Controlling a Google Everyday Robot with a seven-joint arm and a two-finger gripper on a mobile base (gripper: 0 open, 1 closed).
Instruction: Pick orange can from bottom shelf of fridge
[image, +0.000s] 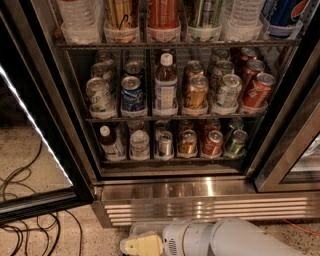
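**Item 1. Claw** (141, 245): cream-coloured tip on a white arm (235, 240). It sits nearest the camera, low to the floor, below and left of the orange can and well apart from it. It carries nothing visible. Whether it is released or clenched cannot be told.

**Item 2. Base panel** (200, 205): ribbed stainless steel, directly below the orange can, between it and the claw.

**Item 3. Cables** (17, 197): loose loops on the floor, far left of the orange can, below the open door (30, 125).

**Item 4. Bottom shelf** (170, 161): dark wire rack, lowest in the fridge (62, 107), bearing the front row.

**Item 5. Orange can** (212, 143): red-orange with a silver top, upright in the front row, second from the right end.
- The gold-brown can (188, 142) stands just beside it on the left.
- The green can (236, 142) stands just beside it on the right.
- More cans stand close behind it.

**Item 6. Middle rack** (165, 118): directly above the orange can, holding taller cans and a bottle.

**Hazards, as judged:**
- The claw has to rise past the base panel, and too shallow a climb would strike the panel or the shelf lip.
- The neighbours are tightly spaced, so a slightly off-centre approach could knock or seize the gold-brown or green can instead.
- Headroom under the middle rack is low, so a high entry would foul the wire.
- A push from the front could drive the orange can back into the row behind it.
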